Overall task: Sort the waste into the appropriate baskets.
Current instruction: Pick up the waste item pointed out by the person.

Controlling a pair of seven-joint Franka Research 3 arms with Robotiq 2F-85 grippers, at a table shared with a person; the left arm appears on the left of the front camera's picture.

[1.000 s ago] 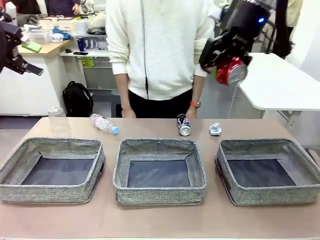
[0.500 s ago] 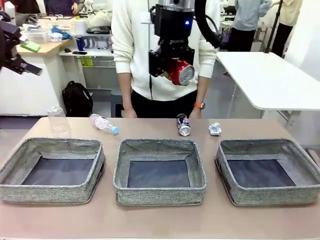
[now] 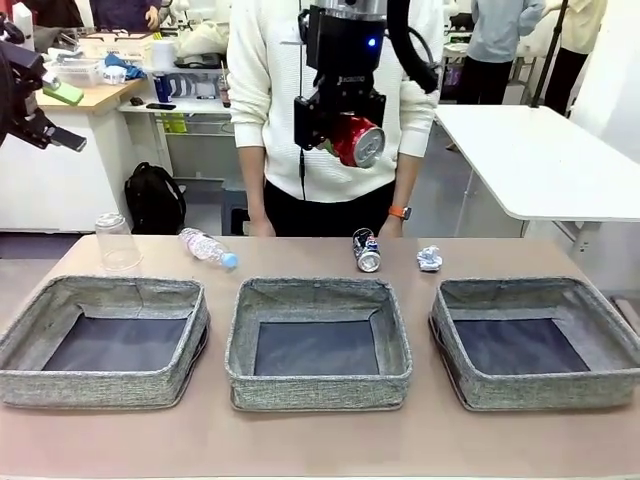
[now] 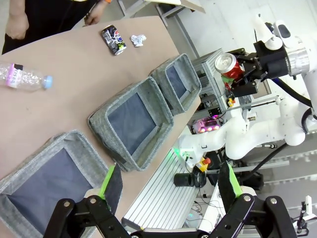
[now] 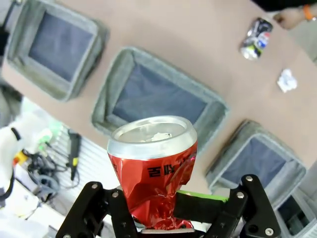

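Observation:
My right gripper (image 3: 345, 138) is shut on the crushed red can (image 3: 358, 140), held high near the middle basket (image 3: 318, 388). In the right wrist view the red can (image 5: 153, 168) sits upright between the fingers, with the middle basket (image 5: 106, 99) below. The left basket (image 3: 100, 388) and right basket (image 3: 540, 390) flank it. A dark can (image 3: 367, 250), paper ball (image 3: 430, 259), bottle (image 3: 208, 247) and upturned clear cup (image 3: 117, 241) lie along the far edge. My left gripper (image 4: 169, 181) hangs open, high off the table's left end.
A person in a white sweater stands at the far side, one hand (image 3: 388, 224) resting near the dark can. A white table (image 3: 540, 160) stands behind on the right. Bare tabletop runs in front of the baskets.
My right arm has swung from the upper right to the middle with the red can in its grip. The left arm and the litter on the table have not moved.

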